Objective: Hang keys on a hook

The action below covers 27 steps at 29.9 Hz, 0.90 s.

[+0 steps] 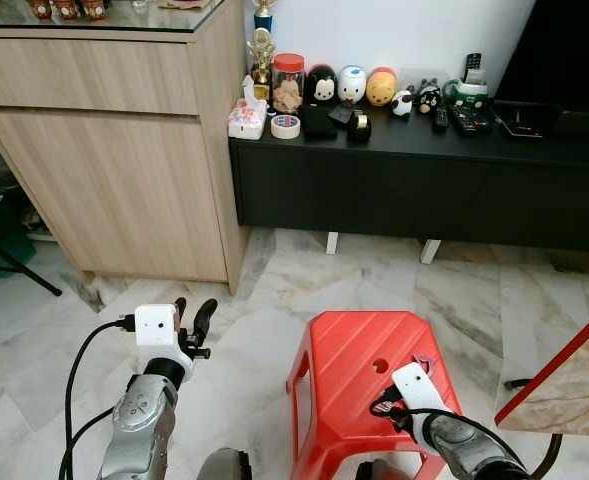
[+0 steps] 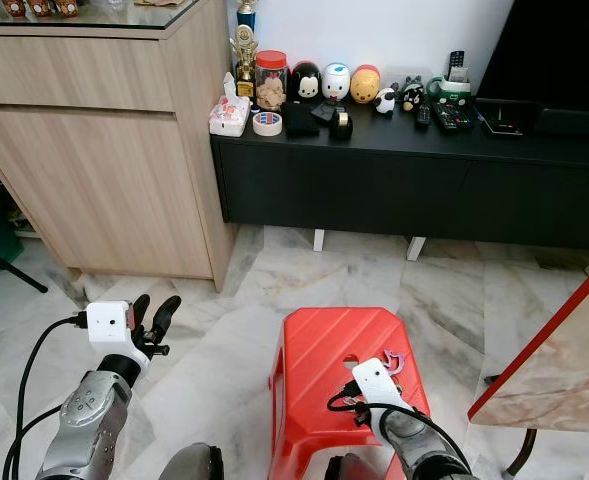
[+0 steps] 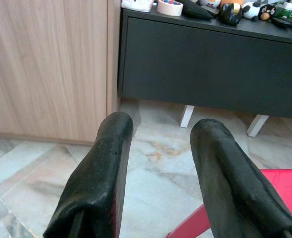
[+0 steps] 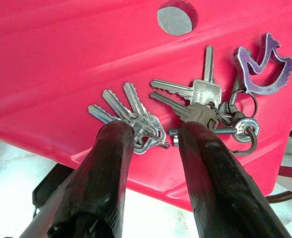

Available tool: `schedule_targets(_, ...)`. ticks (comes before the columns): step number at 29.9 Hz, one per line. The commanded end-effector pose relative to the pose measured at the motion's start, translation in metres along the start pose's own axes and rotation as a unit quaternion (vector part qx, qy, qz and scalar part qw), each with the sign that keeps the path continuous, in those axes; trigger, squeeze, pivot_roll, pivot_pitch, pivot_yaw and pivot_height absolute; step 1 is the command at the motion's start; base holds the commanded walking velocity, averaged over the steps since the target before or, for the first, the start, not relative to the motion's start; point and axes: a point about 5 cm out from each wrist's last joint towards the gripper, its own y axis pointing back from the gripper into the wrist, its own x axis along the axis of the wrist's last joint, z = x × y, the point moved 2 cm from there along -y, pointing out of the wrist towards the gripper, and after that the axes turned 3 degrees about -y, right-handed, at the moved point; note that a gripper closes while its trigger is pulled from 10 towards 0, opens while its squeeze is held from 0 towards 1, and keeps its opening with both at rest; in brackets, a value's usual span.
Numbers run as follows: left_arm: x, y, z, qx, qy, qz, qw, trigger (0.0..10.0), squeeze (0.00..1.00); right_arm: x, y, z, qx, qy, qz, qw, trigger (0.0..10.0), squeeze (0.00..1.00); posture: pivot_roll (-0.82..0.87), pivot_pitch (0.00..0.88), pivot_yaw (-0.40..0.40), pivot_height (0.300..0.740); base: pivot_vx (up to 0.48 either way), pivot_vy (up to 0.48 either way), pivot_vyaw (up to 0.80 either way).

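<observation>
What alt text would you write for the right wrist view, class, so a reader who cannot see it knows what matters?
The right gripper hangs open just above two bunches of keys lying on a red plastic stool, one black finger over each bunch. A purple bird-shaped charm is clipped to the rings of one bunch, and a round hole pierces the stool seat beyond them.

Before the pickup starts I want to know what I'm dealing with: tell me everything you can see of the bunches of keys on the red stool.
The two bunches of keys lie flat on the top of the red plastic stool, below its round centre hole and toward its near right edge. They are several silver metal keys fanned in two clusters, not joined to each other, with a purple bird-shaped clip at one end and a small round numbered tag. The right gripper hovers just over them, fingers open with one over each bunch, not yet closed on them.
</observation>
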Motion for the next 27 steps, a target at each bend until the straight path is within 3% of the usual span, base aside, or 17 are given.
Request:
schedule_targets(1,0.002,-0.002,0.003,-0.01,-0.012,0.0,1.0,10.0,0.0,0.002,0.0,0.002,-0.005,0.001,0.002,1.0,10.0,0.0,0.15,0.016,-0.045,0.641,0.0,0.0,0.0)
schedule_targets(8,0.002,-0.002,0.004,-0.011,-0.012,0.001,1.0,10.0,0.0,0.012,0.0,0.003,-0.01,-0.01,0.029,0.999,10.0,0.0,0.15,0.024,-0.047,0.641,0.0,0.0,0.0)
schedule_targets(13,0.0,0.001,0.003,-0.009,-0.013,-0.002,1.0,10.0,0.0,0.044,0.003,0.002,-0.014,-0.071,0.136,0.988,10.0,0.0,0.16,0.03,-0.049,0.641,0.0,0.0,0.0)
schedule_targets(18,-0.003,0.004,0.003,-0.009,-0.013,-0.006,1.0,10.0,0.0,0.044,0.006,0.002,-0.032,-0.069,0.17,0.983,10.0,0.0,0.15,0.035,-0.049,0.641,0.0,0.0,0.0)
schedule_targets(22,-0.005,0.005,0.003,-0.009,-0.013,-0.01,1.0,10.0,0.0,0.051,0.016,0.008,-0.068,-0.104,0.251,0.96,10.0,0.0,0.14,0.039,-0.048,0.641,0.0,0.0,0.0)
schedule_targets(27,-0.006,0.005,0.004,-0.009,-0.012,-0.01,1.0,10.0,0.0,0.068,0.037,0.016,-0.104,-0.141,0.363,0.915,10.0,0.0,0.14,0.041,-0.048,0.641,0.0,0.0,0.0)
